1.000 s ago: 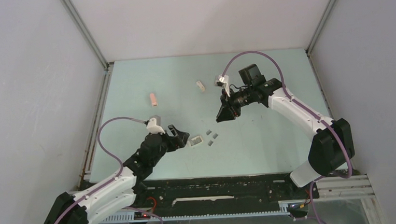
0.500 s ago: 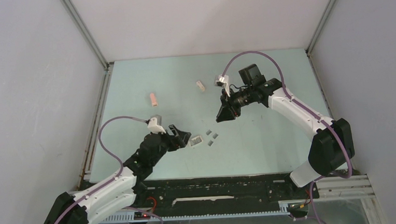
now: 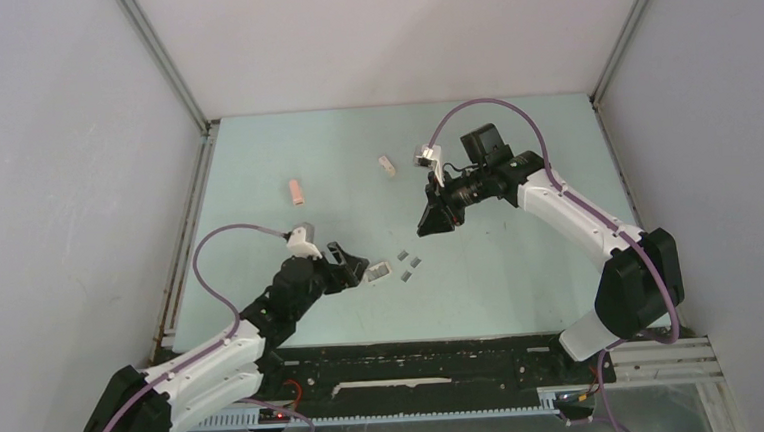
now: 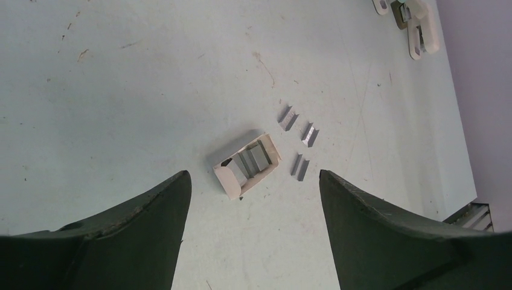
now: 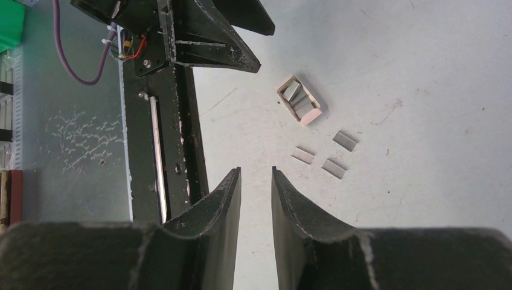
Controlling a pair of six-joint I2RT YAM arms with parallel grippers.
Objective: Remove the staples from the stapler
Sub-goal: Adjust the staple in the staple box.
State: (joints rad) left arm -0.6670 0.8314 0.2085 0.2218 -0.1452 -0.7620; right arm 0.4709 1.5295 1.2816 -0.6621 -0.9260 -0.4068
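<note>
**Table (image 3: 523, 288), contents and state of work**

- Staples (image 4: 308, 134), loose: three short grey strips, lying apart from one another just right of the white holder, near the middle of the table on its near half.
- Staples, not yet out: at least two strips lie inside the holder; an exact count cannot be made.
- White holder (image 4: 228, 181): one, small and open-topped, flat on the table. Probably the part of the stapler being emptied.
- Pink stapler (image 3: 297, 191): one, toward the left edge.
- White stapler (image 3: 387, 166): one, on the far half near the middle.
- Left tool (image 4: 253, 181): released, jaws spread wide, empty, just short of the holder.
- Right tool (image 5: 255, 172): jaws close together with a narrow gap, grasping nothing, raised over the table beyond the strips.

Step in hand, as judged: unloading is partly done. The next move calls for the left tool to pin or lift the holder so the remaining strips can be tipped or picked out.
</note>
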